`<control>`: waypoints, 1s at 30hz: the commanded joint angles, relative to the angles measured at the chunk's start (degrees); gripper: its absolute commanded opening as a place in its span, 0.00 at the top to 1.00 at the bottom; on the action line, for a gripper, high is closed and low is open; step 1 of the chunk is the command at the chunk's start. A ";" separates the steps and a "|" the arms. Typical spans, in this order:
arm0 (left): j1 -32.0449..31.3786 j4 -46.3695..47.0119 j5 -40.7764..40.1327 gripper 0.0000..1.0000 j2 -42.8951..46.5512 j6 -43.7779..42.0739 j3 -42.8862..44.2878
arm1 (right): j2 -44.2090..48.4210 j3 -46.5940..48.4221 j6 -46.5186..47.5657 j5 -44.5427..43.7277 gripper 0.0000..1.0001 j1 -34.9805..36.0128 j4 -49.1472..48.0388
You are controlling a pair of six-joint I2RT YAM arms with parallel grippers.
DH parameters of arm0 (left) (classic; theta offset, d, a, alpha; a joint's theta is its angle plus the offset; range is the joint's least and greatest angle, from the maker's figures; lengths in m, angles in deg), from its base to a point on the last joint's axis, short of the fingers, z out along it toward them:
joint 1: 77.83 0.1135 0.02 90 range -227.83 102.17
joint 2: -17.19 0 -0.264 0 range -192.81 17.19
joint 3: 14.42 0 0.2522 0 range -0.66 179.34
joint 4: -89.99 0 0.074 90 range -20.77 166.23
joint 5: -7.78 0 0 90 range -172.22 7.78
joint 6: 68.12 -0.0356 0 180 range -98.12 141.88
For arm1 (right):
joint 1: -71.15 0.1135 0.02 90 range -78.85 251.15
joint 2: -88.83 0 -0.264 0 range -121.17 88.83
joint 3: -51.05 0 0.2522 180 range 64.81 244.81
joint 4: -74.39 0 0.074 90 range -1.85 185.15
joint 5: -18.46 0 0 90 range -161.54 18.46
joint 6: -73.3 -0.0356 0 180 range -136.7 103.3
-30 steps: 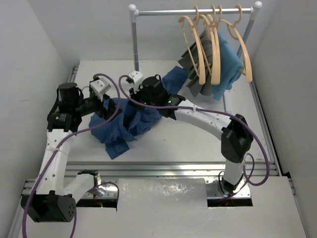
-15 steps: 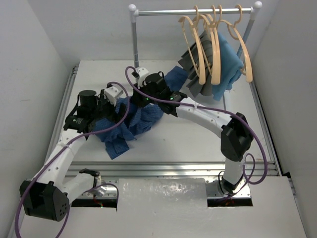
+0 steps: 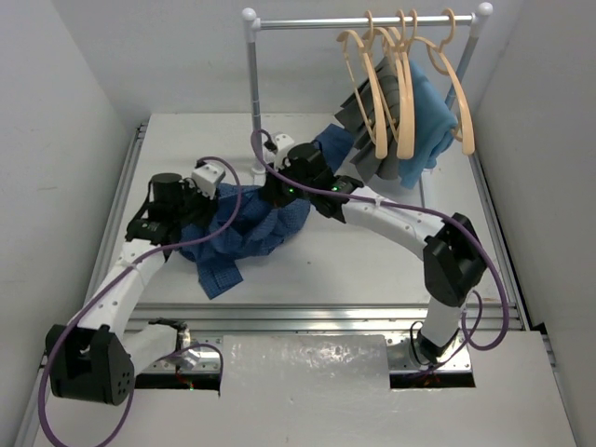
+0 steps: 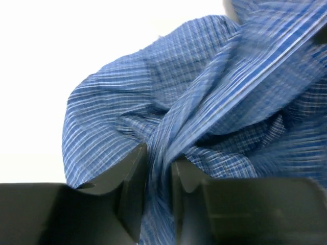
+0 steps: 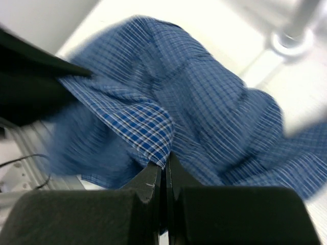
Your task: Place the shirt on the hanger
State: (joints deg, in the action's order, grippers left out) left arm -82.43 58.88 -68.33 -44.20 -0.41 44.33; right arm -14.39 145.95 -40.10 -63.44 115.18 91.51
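At centre-left of the overhead view, the shirt (image 3: 247, 233) lay bunched on the table (image 3: 372, 270), a fold pinched in the left gripper (image 4: 158, 158), an edge in the right gripper (image 5: 166, 164), hangers (image 3: 406, 112) upper right.

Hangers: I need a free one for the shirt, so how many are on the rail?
3 clear, all hung on the rail far right: left hanger, middle hanger, right hanger. The middle may hide a fourth.
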 commanded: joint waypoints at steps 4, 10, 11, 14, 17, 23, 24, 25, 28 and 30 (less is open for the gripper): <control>2.84 -4.09 2.98 0.89 3.21 -1.72 5.98 | 7.15 -0.64 4.58 -0.54 1.00 -2.81 0.14; 2.84 -6.56 4.65 1.00 2.77 -1.71 10.37 | 7.94 2.70 11.34 2.18 0.73 -3.43 9.10; 2.84 -6.82 4.57 1.00 2.50 -1.71 11.34 | 8.47 2.96 12.66 3.40 0.45 -3.43 9.82; 2.84 -7.88 3.34 1.00 -0.56 -1.62 13.89 | 14.95 2.01 18.10 8.23 0.18 -3.43 10.09; 2.84 -7.53 2.90 1.00 -2.86 -1.19 16.70 | 18.57 4.09 20.57 5.80 0.13 -3.42 11.67; 2.67 -6.65 4.57 1.00 -7.25 0.40 21.18 | 21.74 14.89 18.14 2.71 0.27 -11.04 17.74; 2.58 -6.82 4.57 1.00 -8.04 0.75 21.89 | 21.74 16.05 17.43 2.71 0.31 -12.55 17.91; 2.58 -6.91 4.57 1.00 -8.31 0.84 22.07 | 21.48 17.28 16.99 2.63 0.32 -13.96 18.09; 2.49 -7.09 4.74 1.00 -8.66 0.84 21.98 | 19.29 22.82 16.63 0.70 0.37 -18.36 18.53; 2.40 -7.09 5.09 1.00 -8.75 0.84 21.54 | 17.80 26.95 16.72 0.95 0.36 -21.43 19.14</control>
State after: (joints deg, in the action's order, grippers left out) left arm -80.13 50.12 -64.35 -53.11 -0.32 64.07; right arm 5.76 168.68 -22.79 -61.30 96.01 109.17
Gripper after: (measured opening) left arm 0.015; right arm 0.636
